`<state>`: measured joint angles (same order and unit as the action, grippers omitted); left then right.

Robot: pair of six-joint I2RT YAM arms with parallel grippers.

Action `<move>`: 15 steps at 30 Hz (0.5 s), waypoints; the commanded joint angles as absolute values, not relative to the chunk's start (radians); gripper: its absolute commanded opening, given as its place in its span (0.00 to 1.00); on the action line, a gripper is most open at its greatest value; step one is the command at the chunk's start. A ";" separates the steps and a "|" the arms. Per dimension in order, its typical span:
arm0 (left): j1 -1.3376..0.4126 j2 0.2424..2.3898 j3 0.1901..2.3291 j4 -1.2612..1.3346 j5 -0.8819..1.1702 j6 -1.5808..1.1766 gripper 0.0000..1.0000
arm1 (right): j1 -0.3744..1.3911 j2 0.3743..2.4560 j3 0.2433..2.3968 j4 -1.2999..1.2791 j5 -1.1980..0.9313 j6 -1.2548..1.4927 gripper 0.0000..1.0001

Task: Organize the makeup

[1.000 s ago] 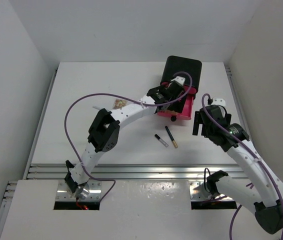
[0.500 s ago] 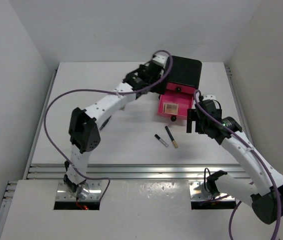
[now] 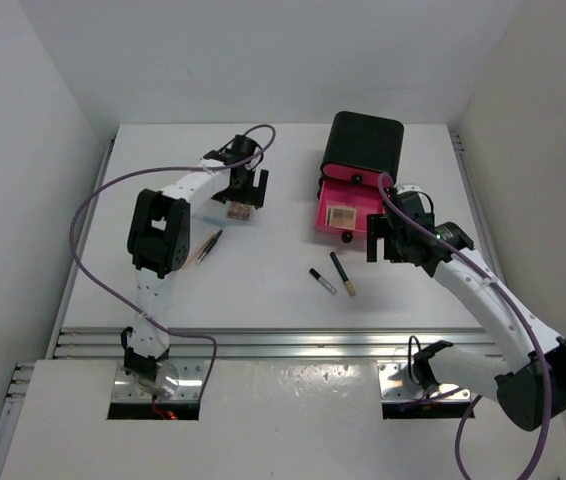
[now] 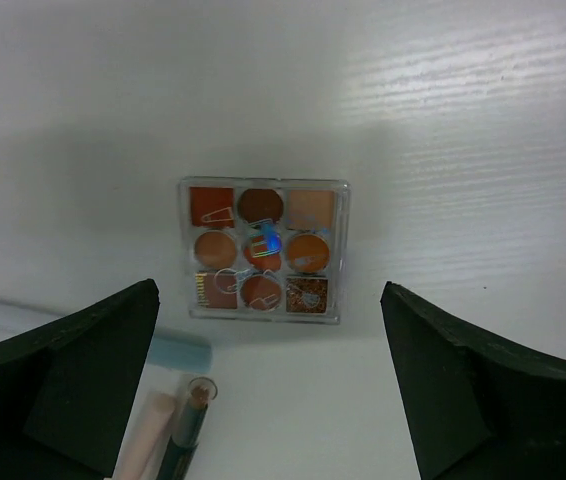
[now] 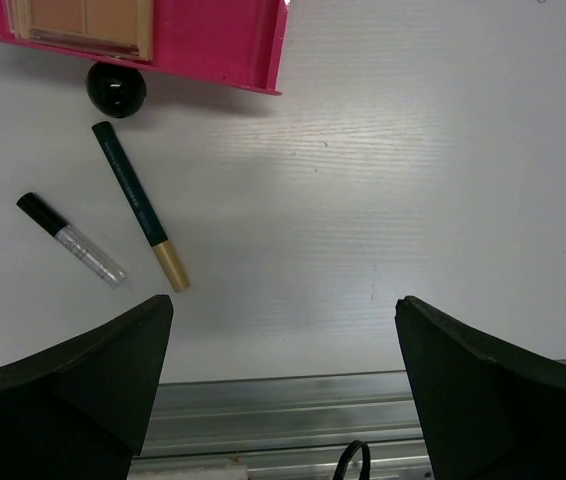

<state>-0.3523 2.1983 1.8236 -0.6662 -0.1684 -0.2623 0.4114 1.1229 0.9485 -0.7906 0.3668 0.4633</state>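
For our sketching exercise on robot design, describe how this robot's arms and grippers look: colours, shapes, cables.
The left arm and right arm match: white tubular links, black blocky joint housings, a purple cable looping loosely alongside each. The fingers are broad matte-black wedges. No markings are legible.

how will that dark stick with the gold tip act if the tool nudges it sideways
The gold-tipped stick looks round and slim, so it will probably roll rather than slide. It lies straight, so likely stiff, and light given its thinness.
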 commanded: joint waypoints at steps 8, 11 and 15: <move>-0.311 2.287 1.855 -0.658 -0.080 -0.215 1.00 | 0.407 1.158 1.014 -0.782 0.371 0.462 0.93; -0.311 2.312 1.855 -0.658 -0.089 -0.215 1.00 | 0.407 1.161 1.019 -0.784 0.377 0.465 0.93; -0.311 2.332 1.855 -0.658 -0.098 -0.215 1.00 | 0.403 1.167 1.025 -0.782 0.380 0.463 0.93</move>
